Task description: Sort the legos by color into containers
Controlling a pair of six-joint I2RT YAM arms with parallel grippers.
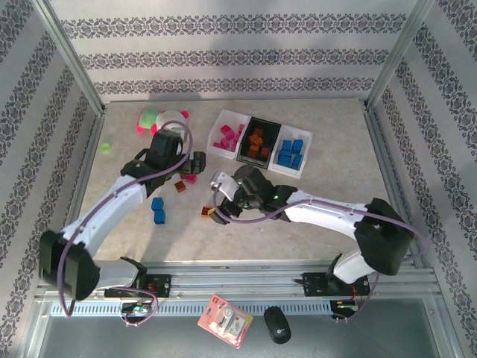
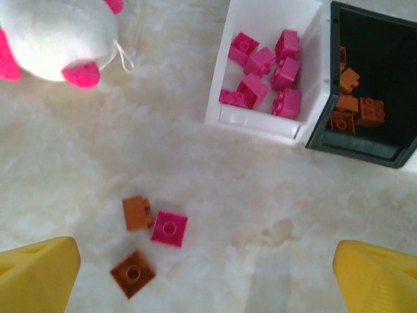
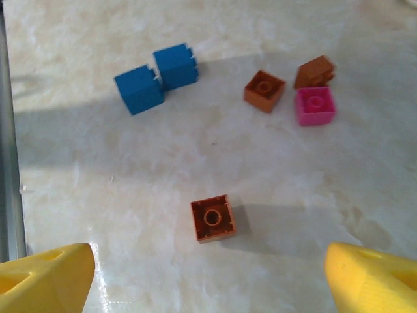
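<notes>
Loose legos dot mid-table: an orange brick (image 3: 212, 219) sits centre frame under the right gripper (image 3: 208, 280), and a pink brick (image 2: 169, 229) sits lower left before the left gripper (image 2: 208, 280). Both gape wide, empty. Part-filled trays (image 1: 229, 119) wait upper centre. From above, the stragglers blur together. Picking is in hand; next, each must drop squarely over one brick and close.

Desk (image 1: 335, 201) cream, faintly marbled. Walls (image 1: 223, 45) white with dark damask bands. Left tray (image 2: 260, 124) white, holding magenta bricks (image 2: 260, 62); middle tray (image 2: 355, 147) black, holding orange-brown bricks (image 2: 355, 111); right tray (image 1: 308, 138) white, holding blue bricks (image 1: 291, 153). Loose bricks (image 3: 212, 218): two blue, three orange-brown, one magenta. Plush (image 2: 52, 32) white with pink patches. Small piece (image 1: 106, 148) light green. Fingers (image 3: 45, 277) yellow.
</notes>
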